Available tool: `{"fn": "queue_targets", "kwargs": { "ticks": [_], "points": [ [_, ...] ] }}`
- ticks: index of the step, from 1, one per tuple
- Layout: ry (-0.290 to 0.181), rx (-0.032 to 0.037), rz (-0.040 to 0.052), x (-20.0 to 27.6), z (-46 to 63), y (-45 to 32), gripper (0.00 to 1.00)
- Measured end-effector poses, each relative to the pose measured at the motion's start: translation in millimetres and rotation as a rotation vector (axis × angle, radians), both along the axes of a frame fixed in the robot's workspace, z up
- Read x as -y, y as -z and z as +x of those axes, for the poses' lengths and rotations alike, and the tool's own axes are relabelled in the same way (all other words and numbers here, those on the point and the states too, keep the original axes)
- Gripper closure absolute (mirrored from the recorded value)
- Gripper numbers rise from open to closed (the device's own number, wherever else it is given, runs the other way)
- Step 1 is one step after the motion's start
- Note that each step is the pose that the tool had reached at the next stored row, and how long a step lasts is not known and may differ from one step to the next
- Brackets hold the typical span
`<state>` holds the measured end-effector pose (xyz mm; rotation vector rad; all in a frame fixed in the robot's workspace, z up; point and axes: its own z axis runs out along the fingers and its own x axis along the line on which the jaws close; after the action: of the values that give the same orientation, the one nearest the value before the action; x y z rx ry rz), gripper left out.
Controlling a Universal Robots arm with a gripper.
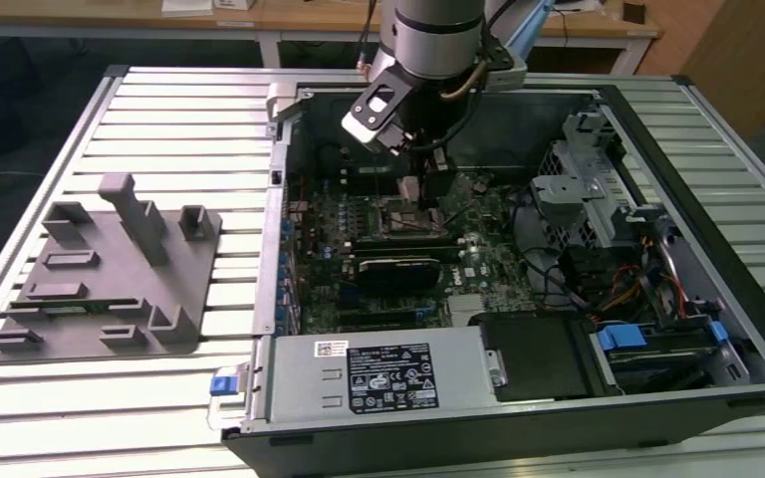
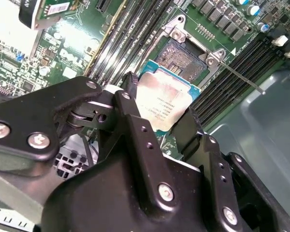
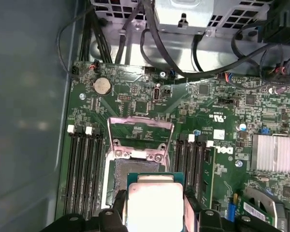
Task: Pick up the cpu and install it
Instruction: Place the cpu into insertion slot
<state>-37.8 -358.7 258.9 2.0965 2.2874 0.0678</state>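
With the claw (image 2: 160, 112) pinching the cpu (image 2: 165, 99) by opposite edges beside the open socket (image 2: 182, 59), hold level, square its corners to the socket, lower without sliding.

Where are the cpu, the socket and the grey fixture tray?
cpu (image 2: 166, 104), second wrist view, metal top plate.
socket (image 2: 182, 59), second wrist view, exposed contact field.
grey fixture tray (image 1: 97, 304), exterior view, flat base.

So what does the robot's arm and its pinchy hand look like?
The arm is a fat, silvery-grey tube with a dark ring around it, and thin cables run beside it. The gripper is black. It is made of chunky jointed bars dotted with shiny silver screws.
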Motion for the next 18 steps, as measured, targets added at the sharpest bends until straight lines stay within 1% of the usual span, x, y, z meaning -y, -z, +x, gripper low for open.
{"fn": "queue_targets", "kwargs": {
  "ticks": [4, 7, 11, 15, 18],
  "points": [
    [0.000, 0.0001, 0.0002, -0.4, 0.0, 6.3, 0.46],
    [0.001, 0.0001, 0.0001, -0.4, 0.0, 9.5, 0.46],
    [0.011, 0.0000, 0.0000, -0.5, -0.1, 12.3, 0.46],
    [0.012, -0.0001, 0.0000, -0.5, -0.1, 12.4, 0.46],
    [0.012, -0.0005, 0.0001, -0.5, -0.1, 15.2, 0.46]
  ]
}}
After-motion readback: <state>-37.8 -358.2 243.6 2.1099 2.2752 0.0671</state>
